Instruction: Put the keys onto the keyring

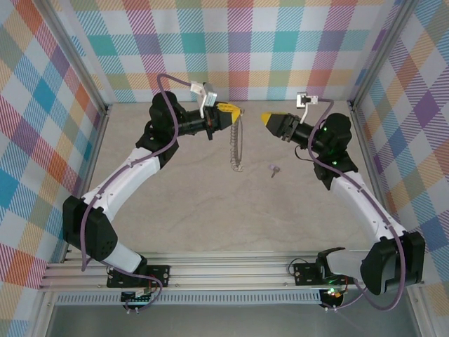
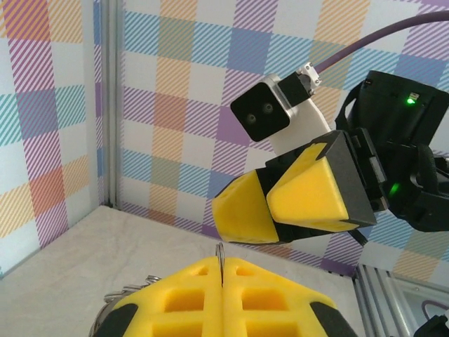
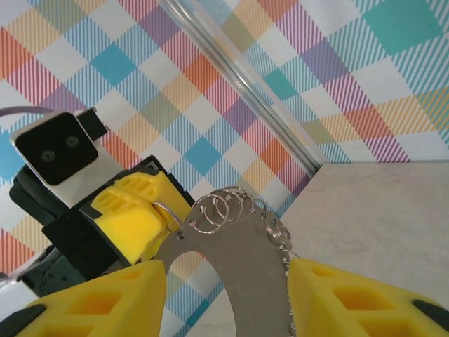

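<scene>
The keyring (image 1: 236, 149) hangs down from my left gripper (image 1: 237, 111), which is shut on one of the small split rings at its top. In the left wrist view that thin ring (image 2: 220, 254) is pinched between the closed yellow fingers. In the right wrist view the keyring (image 3: 238, 260) is a flat grey hoop with several small rings along its rim. My right gripper (image 3: 228, 284) is open, its fingers still short of the hoop. In the top view the right gripper (image 1: 267, 118) points at the left one, a short gap apart. The tiny key (image 1: 273, 169) lies on the table below it.
Plaid walls with aluminium posts (image 1: 366, 140) close in the table (image 1: 182, 210) on the left, the back and the right. Both arm bases sit on the rail (image 1: 231, 270) at the near edge.
</scene>
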### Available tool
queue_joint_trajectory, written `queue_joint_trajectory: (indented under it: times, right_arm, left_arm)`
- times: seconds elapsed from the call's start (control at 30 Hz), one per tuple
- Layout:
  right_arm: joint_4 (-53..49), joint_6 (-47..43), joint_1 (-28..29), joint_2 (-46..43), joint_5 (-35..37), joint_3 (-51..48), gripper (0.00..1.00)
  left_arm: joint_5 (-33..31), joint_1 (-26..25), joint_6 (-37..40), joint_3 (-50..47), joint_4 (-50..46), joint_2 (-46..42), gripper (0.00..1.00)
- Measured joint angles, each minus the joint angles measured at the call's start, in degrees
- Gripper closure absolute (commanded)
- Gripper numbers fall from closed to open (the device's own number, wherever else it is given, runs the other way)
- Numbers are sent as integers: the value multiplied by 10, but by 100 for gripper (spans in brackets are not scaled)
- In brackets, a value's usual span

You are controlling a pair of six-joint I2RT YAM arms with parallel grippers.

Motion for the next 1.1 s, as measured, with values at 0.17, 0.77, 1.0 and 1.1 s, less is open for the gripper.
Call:
queue_joint_trajectory:
  times: [0.17,0.77,1.0,1.1]
  right_arm:
    - [1,-11,0,11,-10,0,52]
    - [51,-14,0,43,-113,34,57]
    - [64,-21,0,51,-137,50,58]
    - [71,-21,0,66,-144,50,59]
  left_arm:
    - [0,-4,19,8,5,0,100]
    - [-8,-26,146,-26,31,-2,100]
    - [-8,-26,147,-26,30,-2,100]
    - [-6,-26,146,-26,30,-2,100]
